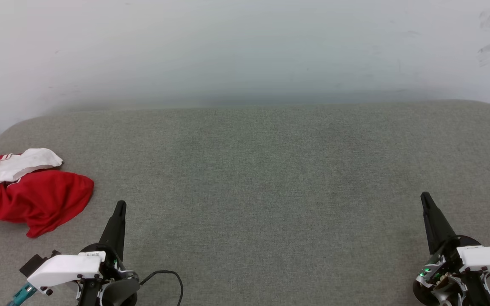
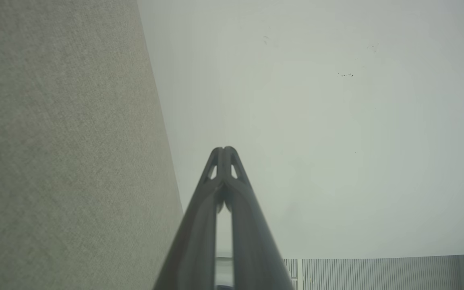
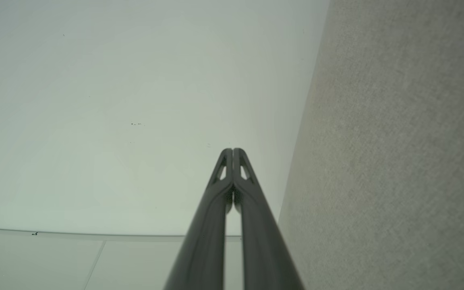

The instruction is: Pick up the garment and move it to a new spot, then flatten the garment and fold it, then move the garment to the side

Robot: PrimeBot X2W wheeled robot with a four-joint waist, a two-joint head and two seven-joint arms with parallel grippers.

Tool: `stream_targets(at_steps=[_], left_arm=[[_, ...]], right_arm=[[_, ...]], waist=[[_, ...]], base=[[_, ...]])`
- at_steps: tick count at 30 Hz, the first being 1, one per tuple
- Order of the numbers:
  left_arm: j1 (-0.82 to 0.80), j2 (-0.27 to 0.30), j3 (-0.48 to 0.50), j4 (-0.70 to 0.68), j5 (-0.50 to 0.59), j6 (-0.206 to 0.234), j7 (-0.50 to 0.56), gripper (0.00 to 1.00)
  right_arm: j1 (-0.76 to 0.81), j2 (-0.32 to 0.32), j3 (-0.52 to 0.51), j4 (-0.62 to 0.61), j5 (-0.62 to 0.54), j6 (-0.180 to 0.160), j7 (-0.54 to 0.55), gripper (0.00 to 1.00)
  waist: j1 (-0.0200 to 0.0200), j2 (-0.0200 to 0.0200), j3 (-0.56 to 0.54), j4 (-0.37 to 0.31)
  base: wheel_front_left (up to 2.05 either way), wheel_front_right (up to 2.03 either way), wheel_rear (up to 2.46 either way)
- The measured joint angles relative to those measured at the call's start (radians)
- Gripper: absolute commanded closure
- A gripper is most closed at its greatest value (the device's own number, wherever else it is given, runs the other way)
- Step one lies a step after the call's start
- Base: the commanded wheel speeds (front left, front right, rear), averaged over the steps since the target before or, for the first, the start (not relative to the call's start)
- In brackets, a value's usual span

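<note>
We find no text we can read. The small white label point(image 1: 93, 255) on the left gripper point(image 1: 120, 206), lower left of the frame, carries print too tiny for us to make out.

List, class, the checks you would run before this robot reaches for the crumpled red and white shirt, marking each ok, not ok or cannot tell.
1. Target found: the red and white shirt lies crumpled at the left edge of the grey padded surface: ok.
2. Nearest arm: the left gripper is beside the shirt, not touching it: ok.
3. Left jaws open for a grasp: they are shut: not ok.
4. Other arm free: the right gripper has its jaws shut on nothing: ok.
5. Shirt's front or back facing up: cannot tell.
6. The black cable lies apart from the shirt: ok.
</note>
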Motion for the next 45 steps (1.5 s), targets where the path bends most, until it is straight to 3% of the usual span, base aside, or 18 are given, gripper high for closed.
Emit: stream_targets(at_steps=[29,30,38,45], left_arm=[[0.000,0.000,0.000,0.000,0.000,0.000,0.000,1.00],[0.001,0.000,-0.001,0.003,0.000,0.000,0.000,0.00],[0.042,-0.005,-0.007,0.032,0.014,0.001,-0.021,0.00],[0.042,-0.005,-0.001,-0.004,0.145,0.016,-0.055,0.00]], right_arm=[[0.000,0.000,0.000,0.000,0.000,0.000,0.000,1.00],[0.002,0.000,0.000,0.003,0.000,0.000,0.000,0.00],[0.044,0.002,0.002,0.038,-0.010,0.000,-0.019,0.00],[0.045,0.002,-0.007,0.013,-0.115,0.000,-0.054,0.00]], waist=[[0.0000,0.0000,0.000,0.000],[0.0000,0.0000,0.000,0.000],[0.0000,0.0000,0.001,0.000],[0.0000,0.0000,0.002,0.000]], base=[[0.00,0.00,0.00],[0.00,0.00,0.00],[0.00,0.00,0.00],[0.00,0.00,0.00]])
